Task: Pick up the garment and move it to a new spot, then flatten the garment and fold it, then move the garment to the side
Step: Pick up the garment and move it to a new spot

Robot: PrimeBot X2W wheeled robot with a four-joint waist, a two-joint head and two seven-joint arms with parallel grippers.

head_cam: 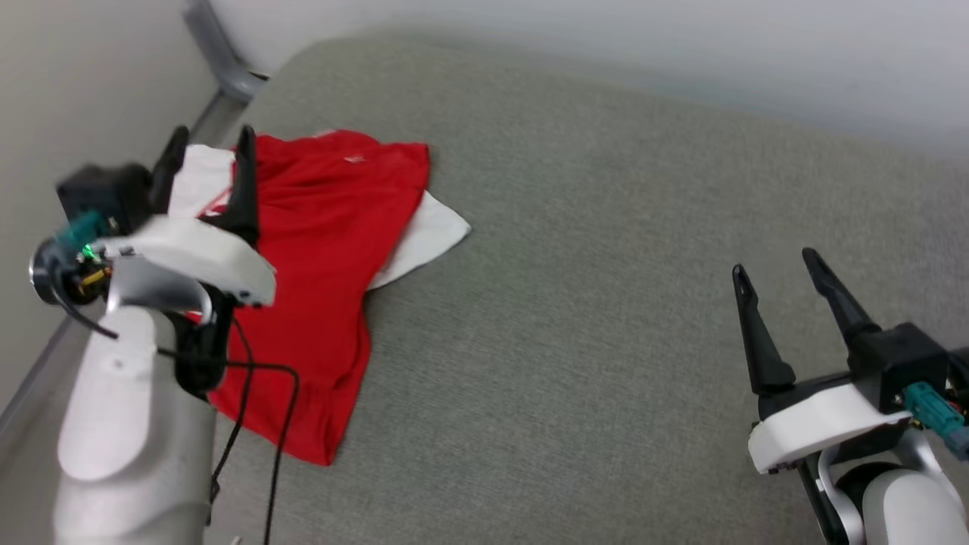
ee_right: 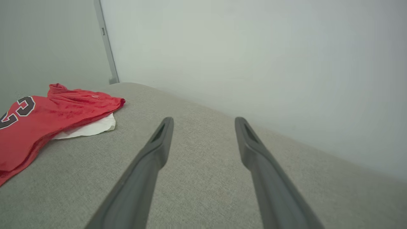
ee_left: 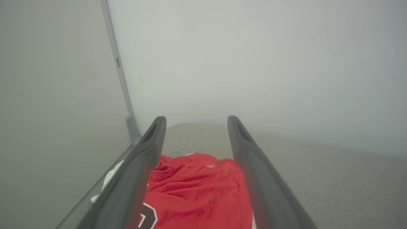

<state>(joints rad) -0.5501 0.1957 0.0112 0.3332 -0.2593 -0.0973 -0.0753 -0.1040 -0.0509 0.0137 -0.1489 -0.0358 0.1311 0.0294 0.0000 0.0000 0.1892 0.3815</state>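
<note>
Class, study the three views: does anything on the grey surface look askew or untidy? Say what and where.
Yes: the garment lies rumpled and askew near the left edge of the grey surface, with a white cloth poking out from under its red body. The left gripper and right gripper stand open, holding nothing.

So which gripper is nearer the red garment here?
Left. The left gripper is open over the garment; the right gripper is open over the grey surface, off to its right.

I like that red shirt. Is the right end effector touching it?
No, the right end effector is far from the garment.
</note>
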